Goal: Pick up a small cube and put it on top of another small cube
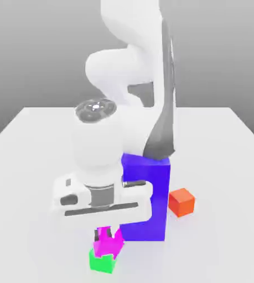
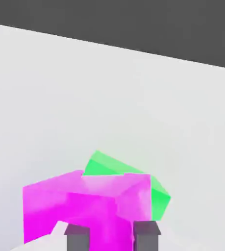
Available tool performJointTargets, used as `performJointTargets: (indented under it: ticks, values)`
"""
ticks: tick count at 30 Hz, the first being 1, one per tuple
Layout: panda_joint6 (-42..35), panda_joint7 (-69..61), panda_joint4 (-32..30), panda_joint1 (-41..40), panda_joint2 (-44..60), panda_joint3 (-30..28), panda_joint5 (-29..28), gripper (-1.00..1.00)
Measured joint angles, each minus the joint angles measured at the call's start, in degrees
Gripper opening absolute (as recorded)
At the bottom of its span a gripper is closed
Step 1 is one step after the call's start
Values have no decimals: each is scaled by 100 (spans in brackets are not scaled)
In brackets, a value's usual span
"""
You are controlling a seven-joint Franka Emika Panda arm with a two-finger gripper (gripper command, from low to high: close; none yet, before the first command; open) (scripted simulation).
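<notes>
One pink cube (image 1: pixel 106 244) atop one green cube (image 1: pixel 102 261), fingers (image 2: pixel 76 237) spread either side; one orange cube (image 1: pixel 181 201), one purple block (image 1: pixel 148 196).

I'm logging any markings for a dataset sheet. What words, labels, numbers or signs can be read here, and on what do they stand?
None: no text, number or sign can be read anywhere.
The magenta cube, green cube, orange-red cube, purple block, the table and the arm are all plain.
</notes>
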Motion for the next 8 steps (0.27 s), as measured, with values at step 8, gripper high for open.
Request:
performJointTargets:
  ticks: [8]
  values:
    - [-552, 689, -73, 155, -741, -336, -952, 100]
